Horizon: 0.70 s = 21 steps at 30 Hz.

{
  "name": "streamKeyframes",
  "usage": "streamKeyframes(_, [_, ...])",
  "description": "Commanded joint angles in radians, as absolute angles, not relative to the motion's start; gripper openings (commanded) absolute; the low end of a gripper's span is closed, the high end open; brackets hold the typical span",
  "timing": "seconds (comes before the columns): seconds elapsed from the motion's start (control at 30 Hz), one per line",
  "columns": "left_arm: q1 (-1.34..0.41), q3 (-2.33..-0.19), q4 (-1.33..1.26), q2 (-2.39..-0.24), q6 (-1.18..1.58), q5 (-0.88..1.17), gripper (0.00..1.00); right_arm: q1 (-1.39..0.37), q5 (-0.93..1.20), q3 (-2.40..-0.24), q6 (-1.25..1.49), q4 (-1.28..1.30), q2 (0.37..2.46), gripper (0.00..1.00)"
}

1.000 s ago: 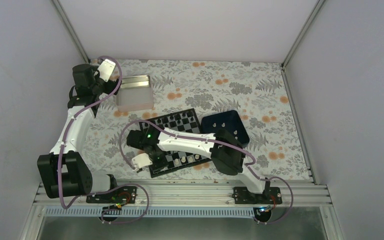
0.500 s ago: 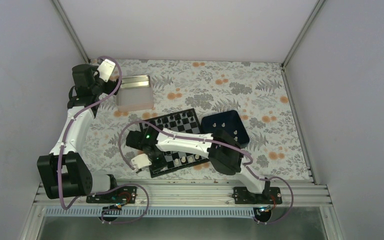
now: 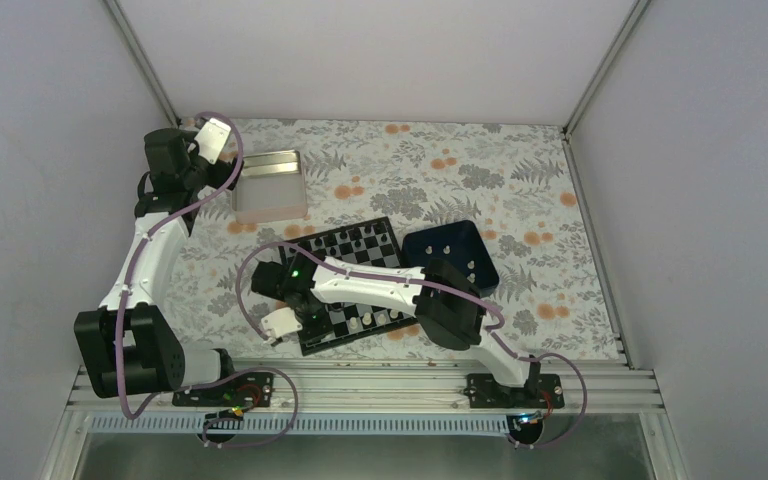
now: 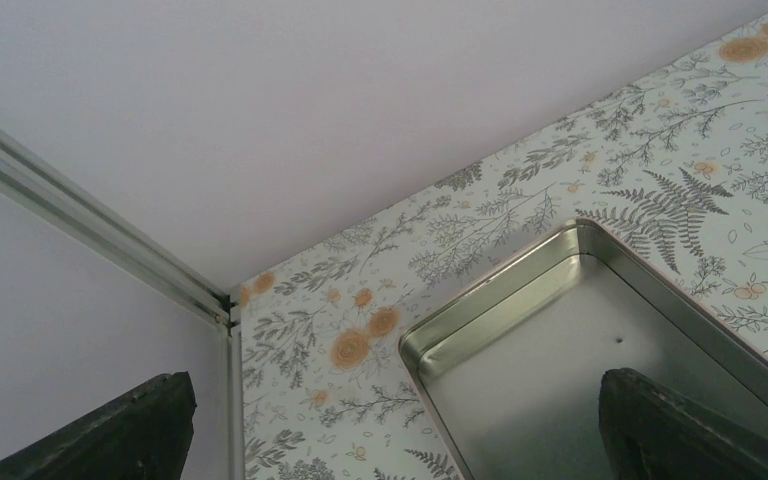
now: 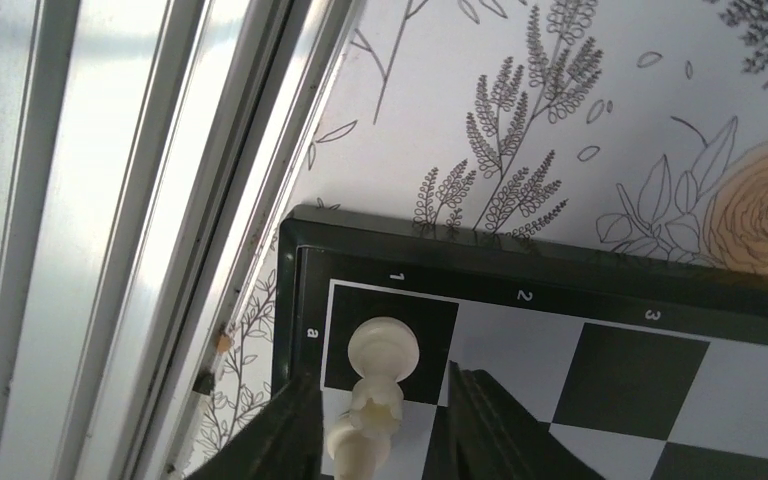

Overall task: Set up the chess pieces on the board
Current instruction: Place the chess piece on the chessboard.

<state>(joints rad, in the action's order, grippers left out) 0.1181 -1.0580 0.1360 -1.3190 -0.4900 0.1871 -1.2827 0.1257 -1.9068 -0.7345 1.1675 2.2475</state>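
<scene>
Right fingers (image 5: 285, 435) creep toward the corner of the board (image 5: 600, 272), white piece (image 5: 374, 402) between them, grip unclear; placement looks close.

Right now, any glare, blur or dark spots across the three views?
Top external: even light, no glare, but the board is small in frame. Left wrist: tin shows soft sheen, left fingers are dark silhouettes. Right wrist: rails blown out, white piece fairly sharp, right fingers blurry.
</scene>
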Motion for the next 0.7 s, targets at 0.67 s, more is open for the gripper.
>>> streamKeyframes(0.67, [0.127,-1.050,0.110,-1.309,-0.486,0.199,1.00,-0.635,0.089,-1.617,-0.718,1.085,1.689,0.52])
